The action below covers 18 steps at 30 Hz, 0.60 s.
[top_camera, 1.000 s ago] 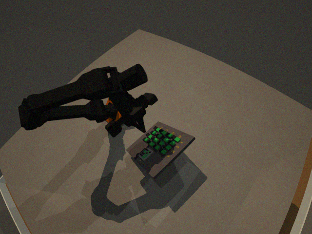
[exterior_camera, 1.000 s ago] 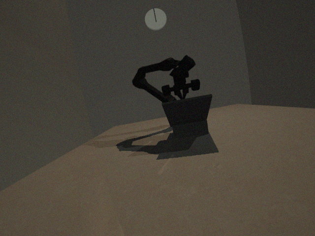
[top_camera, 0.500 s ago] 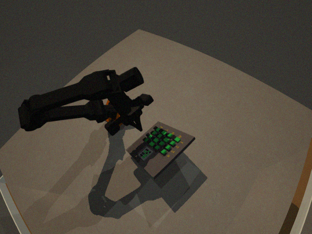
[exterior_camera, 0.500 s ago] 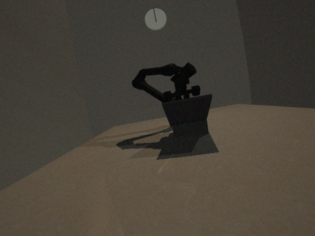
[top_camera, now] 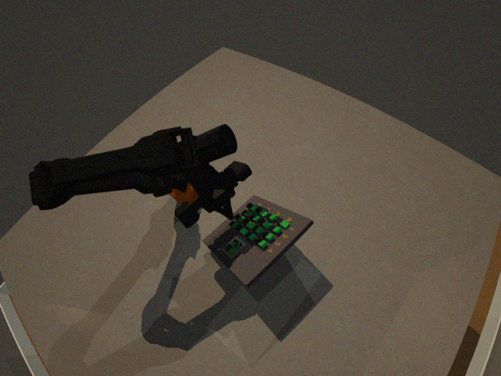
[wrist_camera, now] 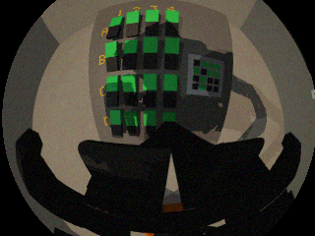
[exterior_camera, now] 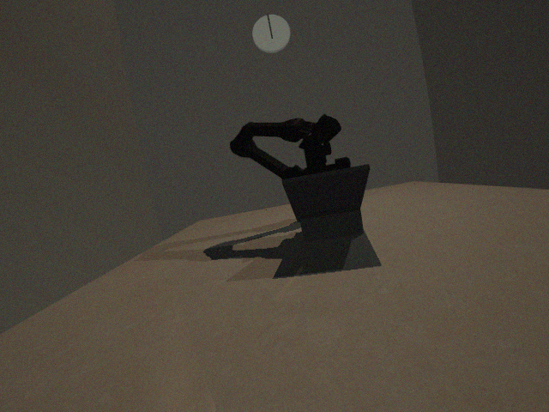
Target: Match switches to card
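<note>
The tilted panel (top_camera: 250,271) (wrist_camera: 207,29) (exterior_camera: 328,195) carries a four-by-four grid of green and dark grey switches, lettered A to D and numbered 1 to 4. The small card (top_camera: 233,246) (wrist_camera: 205,75) sits beside the grid. From far to near, its rows read: dark, green, green, green; green, dark, green, green; dark, green, dark, dark; dark, green, dark, dark. Which switch halves are raised is hard to tell in the dim light. My gripper (top_camera: 232,218) (wrist_camera: 168,126) is shut and empty, its tips by switch D4 (wrist_camera: 168,116), partly hiding it; contact cannot be told.
In the exterior view the panel's back hides the fingertips. The arm (top_camera: 109,165) (exterior_camera: 270,129) reaches in from the left over the tabletop (top_camera: 344,161). Shadows of the arm and panel fall on the tabletop and across the card's side of the panel. A round clock (exterior_camera: 271,42) hangs on the wall.
</note>
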Each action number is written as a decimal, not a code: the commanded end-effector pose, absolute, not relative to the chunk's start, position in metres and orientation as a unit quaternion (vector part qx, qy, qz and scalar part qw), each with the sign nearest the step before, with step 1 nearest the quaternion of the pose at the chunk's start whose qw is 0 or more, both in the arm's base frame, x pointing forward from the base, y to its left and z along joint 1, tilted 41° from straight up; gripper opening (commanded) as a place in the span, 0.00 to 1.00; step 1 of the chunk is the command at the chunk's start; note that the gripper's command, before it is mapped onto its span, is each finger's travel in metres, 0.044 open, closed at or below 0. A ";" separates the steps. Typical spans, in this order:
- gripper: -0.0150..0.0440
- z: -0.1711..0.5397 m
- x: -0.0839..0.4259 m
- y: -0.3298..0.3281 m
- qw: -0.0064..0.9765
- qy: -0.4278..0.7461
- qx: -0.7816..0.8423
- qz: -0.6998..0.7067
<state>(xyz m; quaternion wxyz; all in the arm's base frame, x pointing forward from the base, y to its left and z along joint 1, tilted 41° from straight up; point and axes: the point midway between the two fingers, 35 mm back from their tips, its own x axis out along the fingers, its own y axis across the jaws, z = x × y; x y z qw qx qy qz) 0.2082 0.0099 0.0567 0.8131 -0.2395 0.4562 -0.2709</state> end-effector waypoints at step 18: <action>0.25 0.049 0.213 0.000 0.812 0.456 -0.243 -0.273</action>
